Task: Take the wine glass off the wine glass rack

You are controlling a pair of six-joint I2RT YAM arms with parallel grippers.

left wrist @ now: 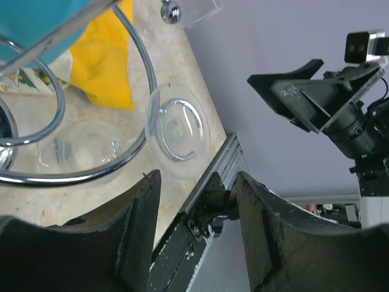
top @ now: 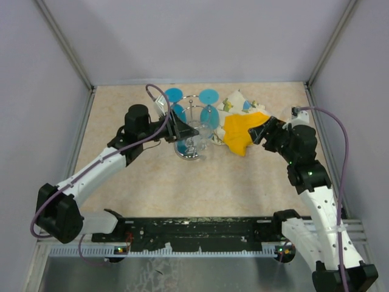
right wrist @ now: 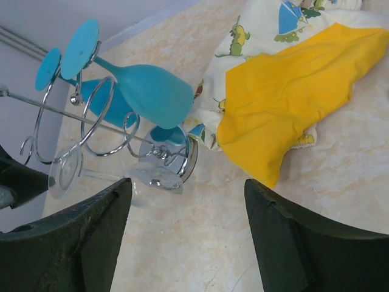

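The left gripper point(left wrist: 197, 182) stood with its jaws apart, gripping nothing. In the left wrist view its two dark, rough-faced fingers point(left wrist: 130, 237) rose from the bottom edge. The clear wine glass point(left wrist: 178, 131) lay just above the gap between them, near the frame's centre. Its flat round foot faced the camera, and its bowl showed faintly at the left, behind a chrome loop. No finger touched the glass. Whether the stem was seated in that loop could not be told.

The wine glass rack point(top: 190, 149) stood at the middle of the top view, on a speckled beige table point(top: 200, 194). It had a round mirror-bright base, a thin pole and curled wire arms. Opaque turquoise glasses point(right wrist: 146, 91) hung bowl-down from those arms.

The right gripper point(right wrist: 188, 188) was also spread open and empty, well apart from the rack. In the right wrist view the clear glass sat low at the left, with the rack's base just above its bowl. A crumpled yellow cloth point(right wrist: 292, 103) lay at the upper right of that view, over a white cartoon-printed fabric point(right wrist: 255, 30).
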